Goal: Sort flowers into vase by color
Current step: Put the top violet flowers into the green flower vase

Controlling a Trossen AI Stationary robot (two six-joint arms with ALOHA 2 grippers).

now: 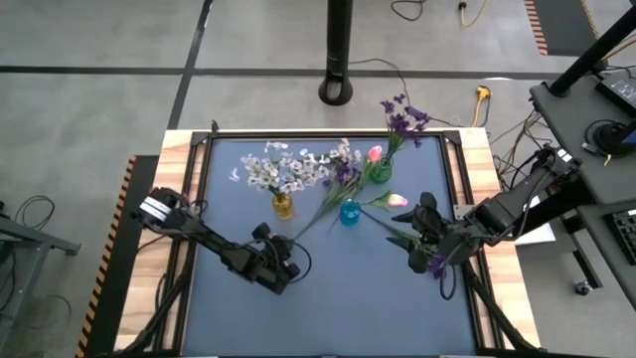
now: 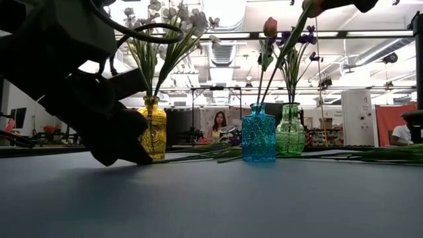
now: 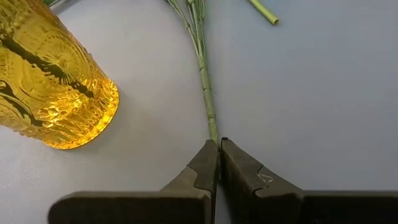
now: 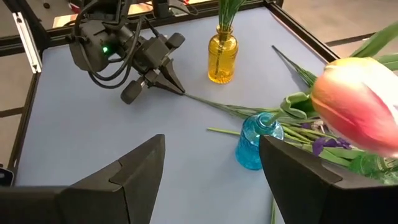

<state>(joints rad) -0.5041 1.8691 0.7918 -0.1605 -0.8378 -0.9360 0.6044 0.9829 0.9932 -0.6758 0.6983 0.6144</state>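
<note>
My left gripper [image 1: 290, 244] is low over the blue mat, shut on a dark purple flower spray [image 1: 343, 177] that lies flat on the table. Its stem [image 3: 204, 74] passes beside the yellow vase [image 1: 283, 206], which holds white flowers [image 1: 283, 169]. A pink tulip [image 4: 354, 99] leans out of the blue vase [image 1: 350, 212]. The green vase [image 1: 381, 169] holds purple flowers [image 1: 404, 121]. My right gripper [image 4: 211, 143] hangs open above the table's right half. The leaning tulip is just past one finger; whether they touch, I cannot tell. My left gripper pinches the cut end of the purple spray's stem [image 3: 213, 134] between its two fingertips. The fingers slant down from the near left and lie in line with the stem. The whole flower lies on the mat.
More green stems and a purple blossom [image 1: 437, 264] lie on the mat under my right arm. The three vases stand close together at the table's middle and far side. The mat's near half [image 1: 338, 308] is bare. People show in the room beyond.
</note>
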